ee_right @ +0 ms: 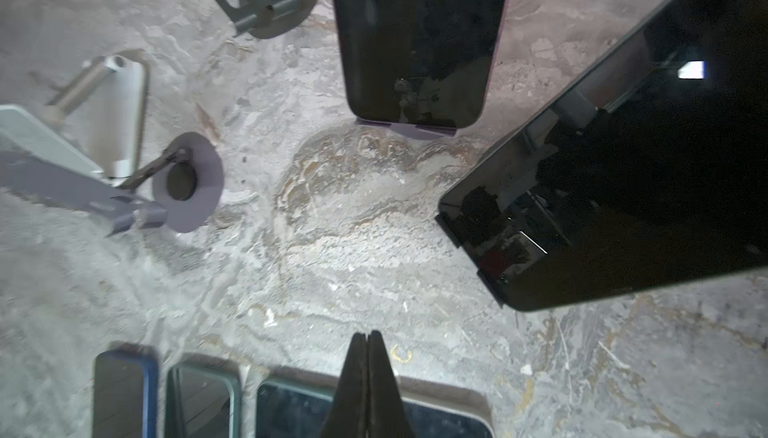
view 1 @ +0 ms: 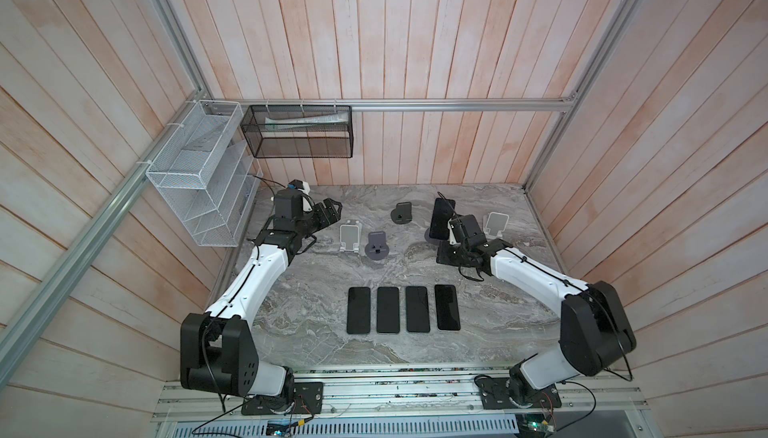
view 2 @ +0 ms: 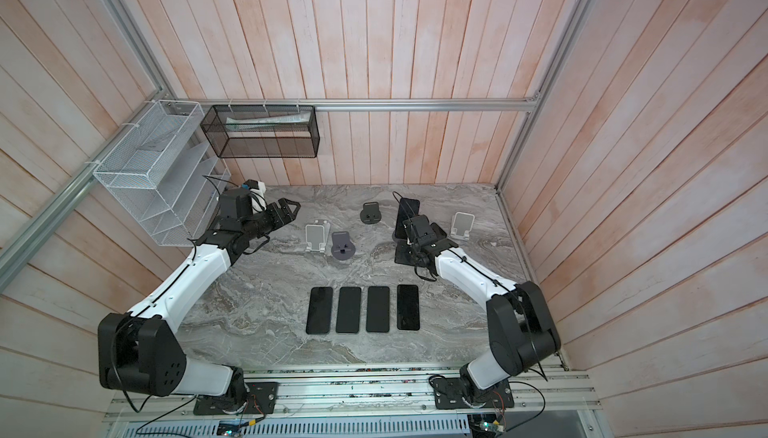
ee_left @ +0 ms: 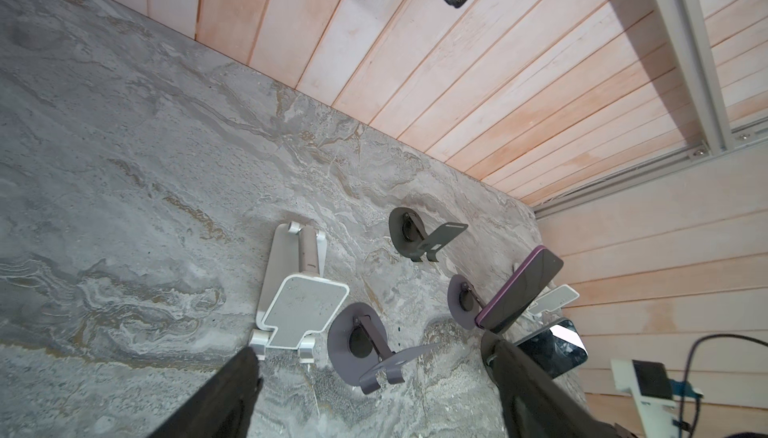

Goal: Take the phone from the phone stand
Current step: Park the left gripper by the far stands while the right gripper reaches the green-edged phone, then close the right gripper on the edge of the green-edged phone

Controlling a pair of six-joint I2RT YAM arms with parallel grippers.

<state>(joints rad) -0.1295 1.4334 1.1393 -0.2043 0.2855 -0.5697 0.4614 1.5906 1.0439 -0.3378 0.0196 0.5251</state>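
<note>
Ahead of the closed, empty right fingers [ee_right: 355, 382], the purple-edged black phone [ee_right: 419, 37] leans on its lilac round-based stand [ee_right: 415, 130], long axis rising away. The left fingers [ee_left: 224, 398] spread wide, well apart from it; right arm nearer.

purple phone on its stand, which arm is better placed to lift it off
Right: the right gripper, shut, sits beside the purple phone; the left gripper, open, is off by the empty white stand.

A white wire rack [view 1: 189, 166] hung at centre left in a top view, a black mesh basket [view 1: 299, 148] just beside it.
</note>
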